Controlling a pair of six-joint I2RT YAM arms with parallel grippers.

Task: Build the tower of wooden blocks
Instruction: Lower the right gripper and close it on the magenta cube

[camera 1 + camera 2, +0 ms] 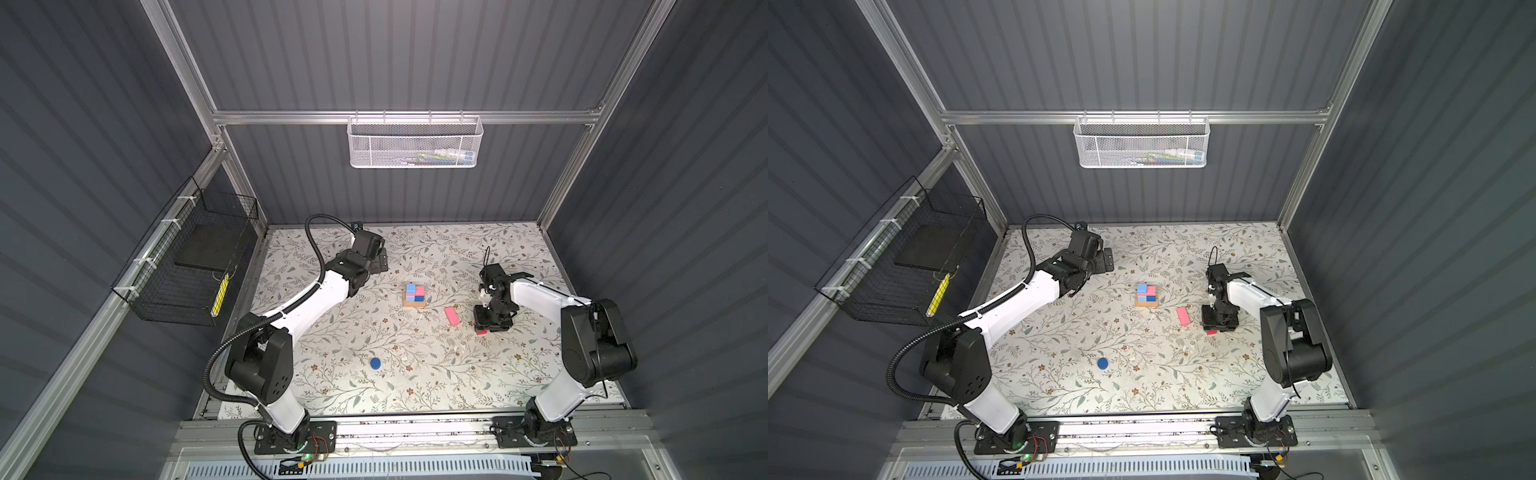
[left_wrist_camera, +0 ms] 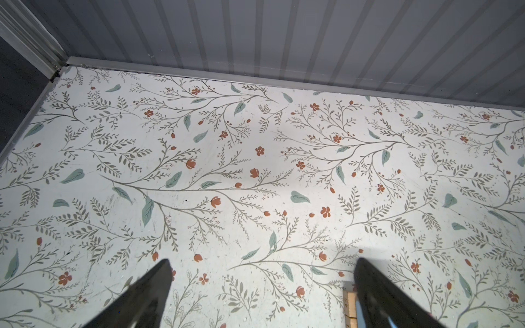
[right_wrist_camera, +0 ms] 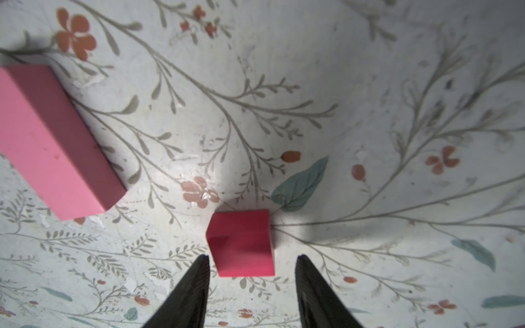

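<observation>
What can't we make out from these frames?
Red cube: both top views, right gripper covers all but a sliver.
Tower: left wrist view, only a tan edge and a bit of blue show; bottom edge and a left gripper finger cut off the rest.
White mesh basket contents: both top views, too small and blurred behind the mesh.
Pink oblong: right wrist view, frame edge cuts off one end.

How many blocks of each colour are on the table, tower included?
Blue cubes: 3, all in the tower
Dark blue disc: 1
Pink oblongs: 2, one loose, another in the tower
Red cube: 1
Tan base blocks: 2, seemingly
Total: 9
</observation>
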